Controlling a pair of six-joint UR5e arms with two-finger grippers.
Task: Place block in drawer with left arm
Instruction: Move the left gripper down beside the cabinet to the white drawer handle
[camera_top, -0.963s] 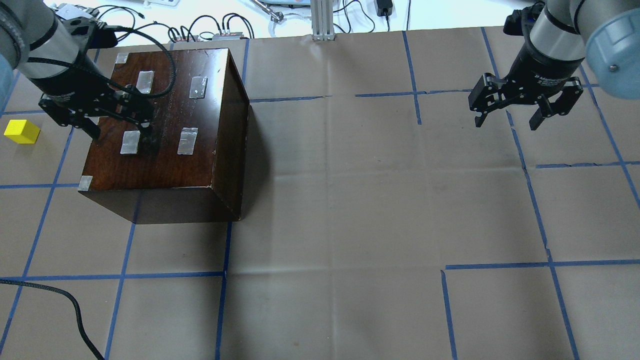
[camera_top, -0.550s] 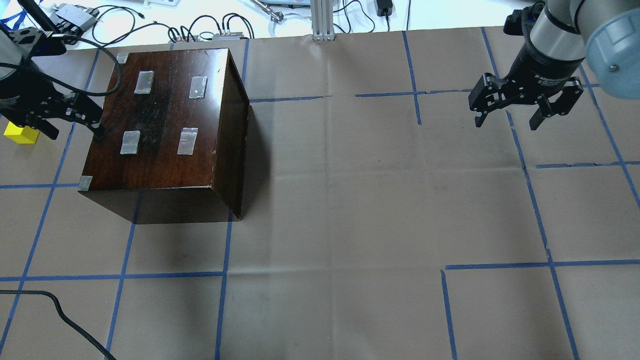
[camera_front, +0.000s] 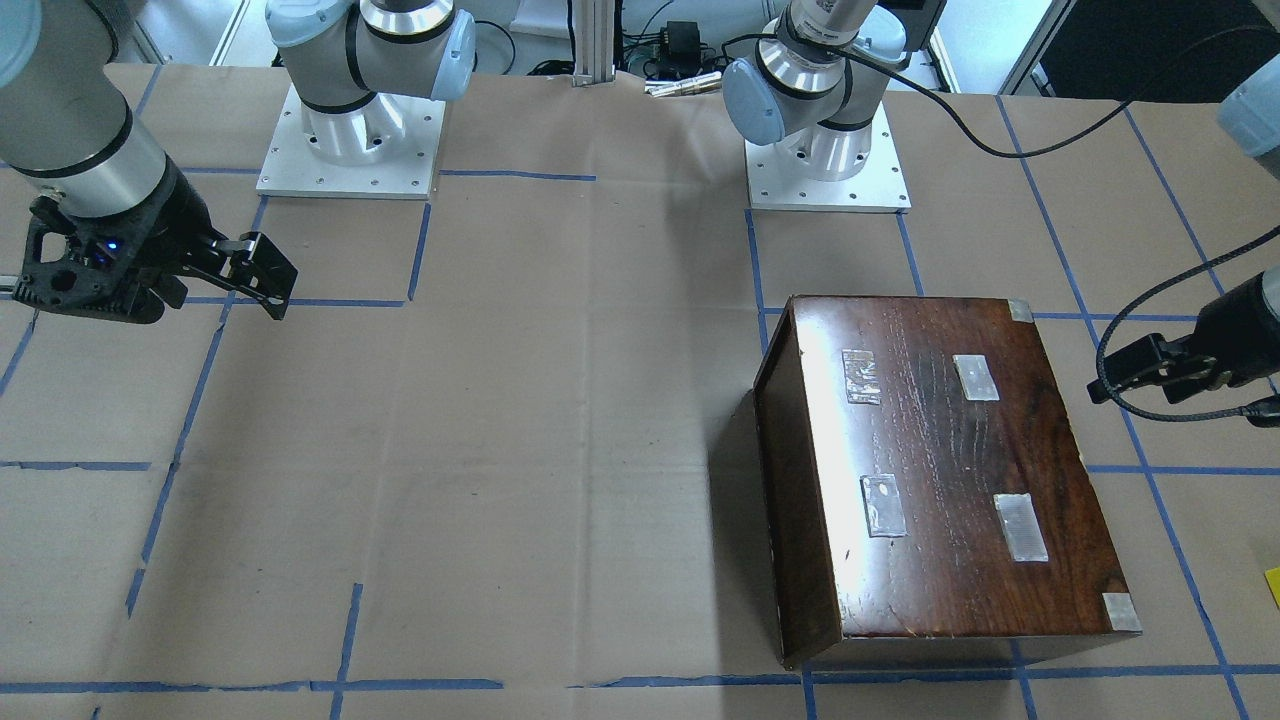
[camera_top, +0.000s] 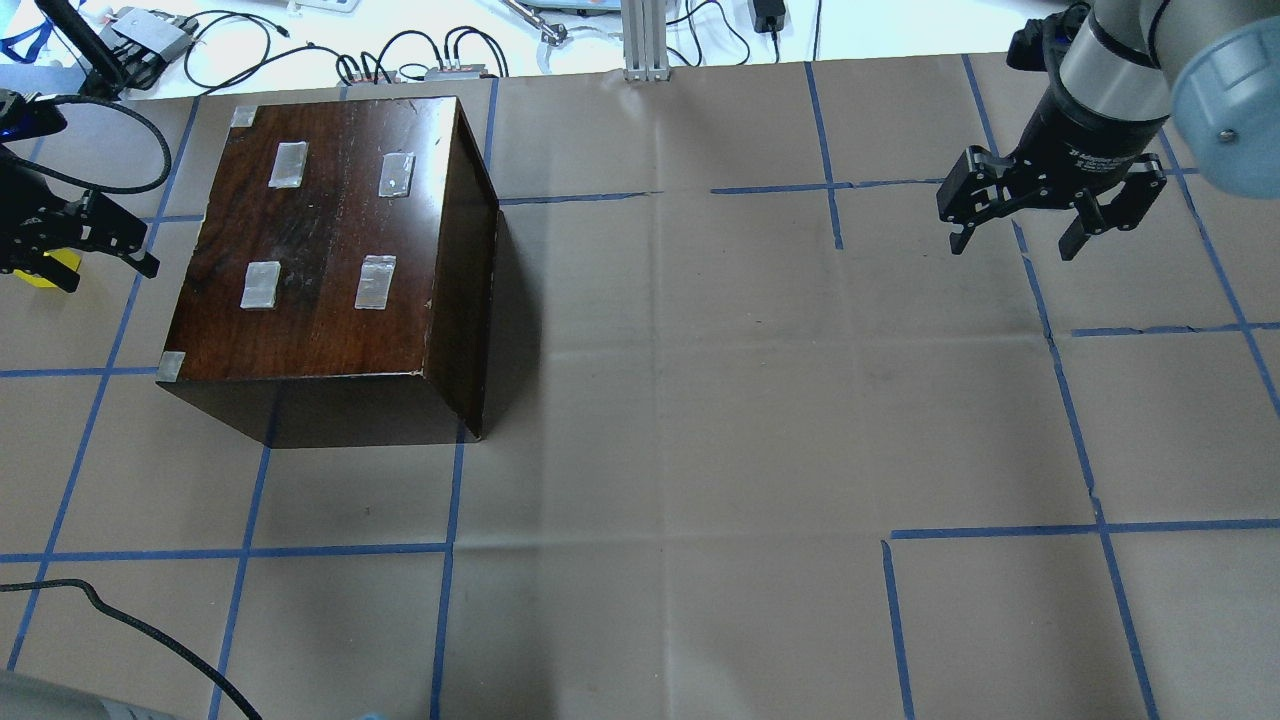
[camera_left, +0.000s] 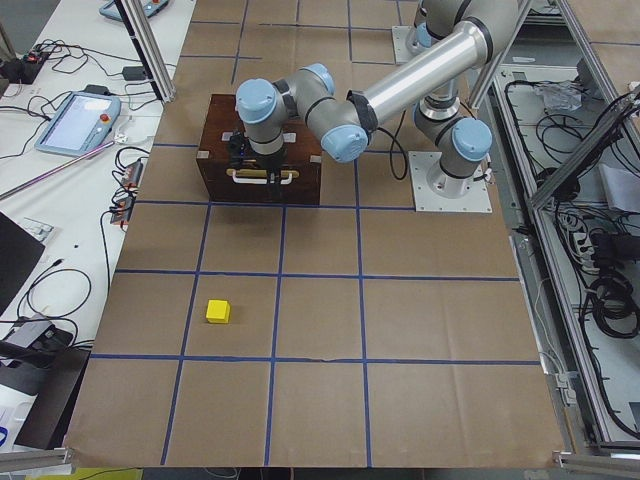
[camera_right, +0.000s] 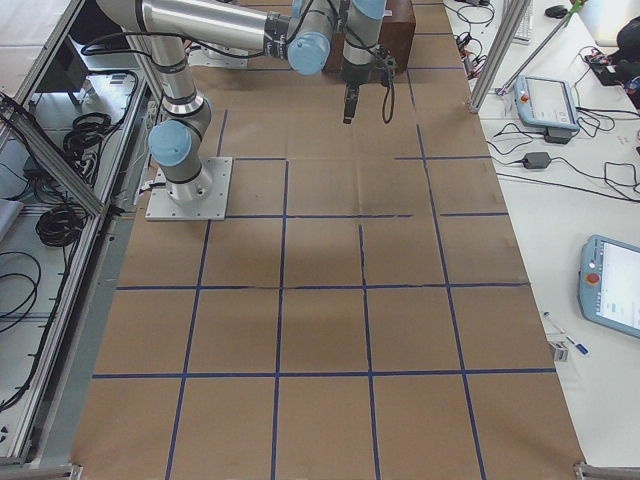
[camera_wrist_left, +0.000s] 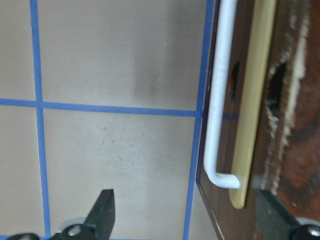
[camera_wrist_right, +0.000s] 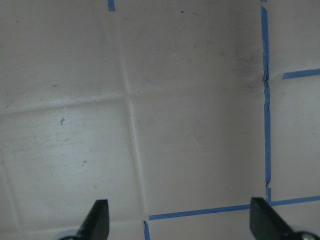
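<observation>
The yellow block (camera_top: 42, 277) lies on the paper left of the dark box (camera_top: 330, 250), partly hidden by my left gripper (camera_top: 105, 272); it shows whole in the exterior left view (camera_left: 218, 311). The left gripper is open and empty, beside the box's left face. In the left wrist view it (camera_wrist_left: 187, 215) looks down on the drawer's pale front board (camera_wrist_left: 255, 100) and white handle (camera_wrist_left: 220, 100); the drawer sits shut in the box. My right gripper (camera_top: 1015, 225) is open and empty, above the far right of the table.
Grey tape patches (camera_top: 375, 282) dot the box top. A black cable (camera_top: 150, 630) lies at the near left. Blue tape lines (camera_top: 450, 550) grid the brown paper. Cables and small devices (camera_top: 440, 70) lie beyond the far edge.
My left gripper has moved left, from over the box top to beyond its left edge, and now covers part of the block. The right arm has not moved.
</observation>
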